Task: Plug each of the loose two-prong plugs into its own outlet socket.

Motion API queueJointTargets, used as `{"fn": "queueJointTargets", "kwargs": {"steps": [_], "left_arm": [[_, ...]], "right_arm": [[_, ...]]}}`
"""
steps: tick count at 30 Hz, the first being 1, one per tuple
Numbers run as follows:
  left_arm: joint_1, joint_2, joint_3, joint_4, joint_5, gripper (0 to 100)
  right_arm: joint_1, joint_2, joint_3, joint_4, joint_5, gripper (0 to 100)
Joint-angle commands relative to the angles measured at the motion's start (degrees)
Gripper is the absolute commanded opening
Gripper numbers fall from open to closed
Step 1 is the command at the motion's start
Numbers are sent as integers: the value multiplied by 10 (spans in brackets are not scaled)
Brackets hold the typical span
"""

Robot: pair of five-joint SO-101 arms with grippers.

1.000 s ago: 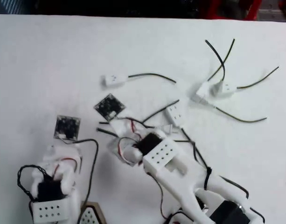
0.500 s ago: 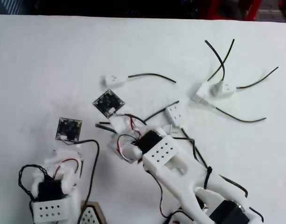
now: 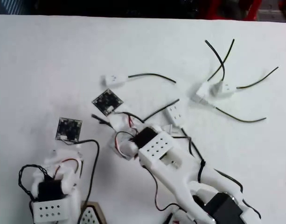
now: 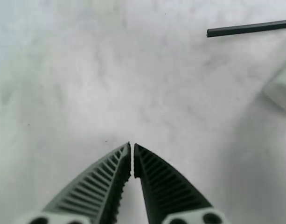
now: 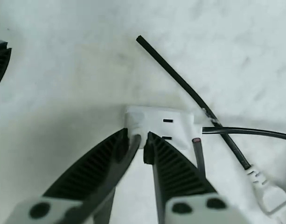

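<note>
Sliding toward the left edge of the bench [image 3: 49, 56], my right jaws pinch 1 socket [image 5: 161, 122]; left jaws together, empty; plugging not begun.

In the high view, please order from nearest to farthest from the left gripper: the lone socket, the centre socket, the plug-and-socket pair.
From the left gripper, at the near left:
1. lone socket, mid-table, farther back.
2. centre socket, beside the right arm.
3. plug-and-socket pair, far right.
</note>
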Motion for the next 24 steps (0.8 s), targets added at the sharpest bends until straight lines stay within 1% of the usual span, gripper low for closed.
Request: {"fn": "queueJointTargets", "kwargs": {"steps": [1, 5, 24], "left_arm": [[-3, -7, -4, 3, 2, 32], [-3, -7, -4, 3, 2, 32], [-3, -7, -4, 3, 2, 32]], "right_arm": [[12, -7, -10, 7, 7, 17], [31, -6, -10, 15, 35, 17], [25, -4, 2, 17, 39, 17]]}}
